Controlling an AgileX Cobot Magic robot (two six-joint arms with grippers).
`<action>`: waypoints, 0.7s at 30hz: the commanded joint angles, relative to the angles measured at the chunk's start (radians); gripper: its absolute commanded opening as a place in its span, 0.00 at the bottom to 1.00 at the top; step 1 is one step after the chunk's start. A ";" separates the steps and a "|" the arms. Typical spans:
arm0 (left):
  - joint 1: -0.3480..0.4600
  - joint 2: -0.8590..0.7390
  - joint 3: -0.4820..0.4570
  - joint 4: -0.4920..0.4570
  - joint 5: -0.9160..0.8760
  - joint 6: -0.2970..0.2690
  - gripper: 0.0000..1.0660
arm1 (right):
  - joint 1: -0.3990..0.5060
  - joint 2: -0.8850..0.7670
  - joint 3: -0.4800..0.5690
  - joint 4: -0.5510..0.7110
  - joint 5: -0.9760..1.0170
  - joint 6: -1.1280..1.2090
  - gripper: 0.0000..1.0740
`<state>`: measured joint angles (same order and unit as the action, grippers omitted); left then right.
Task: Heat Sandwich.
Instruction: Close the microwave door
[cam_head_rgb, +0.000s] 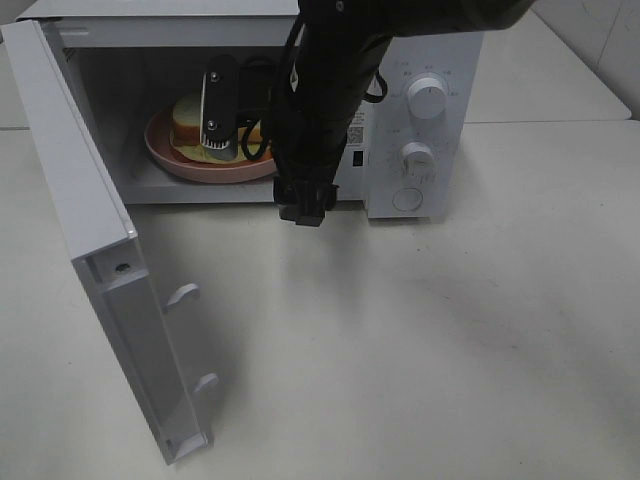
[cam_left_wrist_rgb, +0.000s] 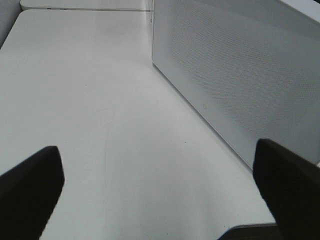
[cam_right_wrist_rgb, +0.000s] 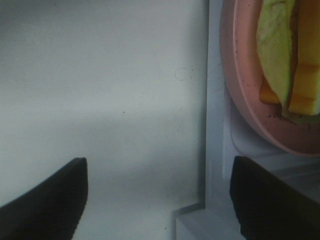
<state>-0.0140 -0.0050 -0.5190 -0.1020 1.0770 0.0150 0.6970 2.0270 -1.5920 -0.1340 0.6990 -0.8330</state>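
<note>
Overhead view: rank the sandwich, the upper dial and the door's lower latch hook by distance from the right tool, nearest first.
From the right tool:
1. The sandwich, right at it inside the microwave.
2. The upper dial, off to the right on the front panel.
3. The lower latch hook, out front on the open door.

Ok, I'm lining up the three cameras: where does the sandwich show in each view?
Exterior high: sandwich inside the open microwave, on the pink plate, partly hidden by the right arm.
Left wrist: not in it; only the microwave door and table.
Right wrist: sandwich on the pink plate, past the open right gripper.
Shared landmark: the pink plate, exterior high and right wrist.
</note>
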 joint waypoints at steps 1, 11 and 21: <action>0.001 -0.016 0.004 -0.002 -0.008 -0.006 0.92 | 0.003 -0.054 0.061 -0.006 -0.020 0.032 0.71; 0.001 -0.016 0.004 -0.002 -0.008 -0.006 0.92 | 0.003 -0.205 0.276 -0.009 -0.088 0.130 0.71; 0.001 -0.016 0.004 -0.002 -0.008 -0.006 0.92 | 0.003 -0.362 0.467 -0.009 -0.108 0.222 0.71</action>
<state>-0.0140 -0.0050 -0.5190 -0.1020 1.0770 0.0150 0.6970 1.7140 -1.1680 -0.1360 0.5990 -0.6420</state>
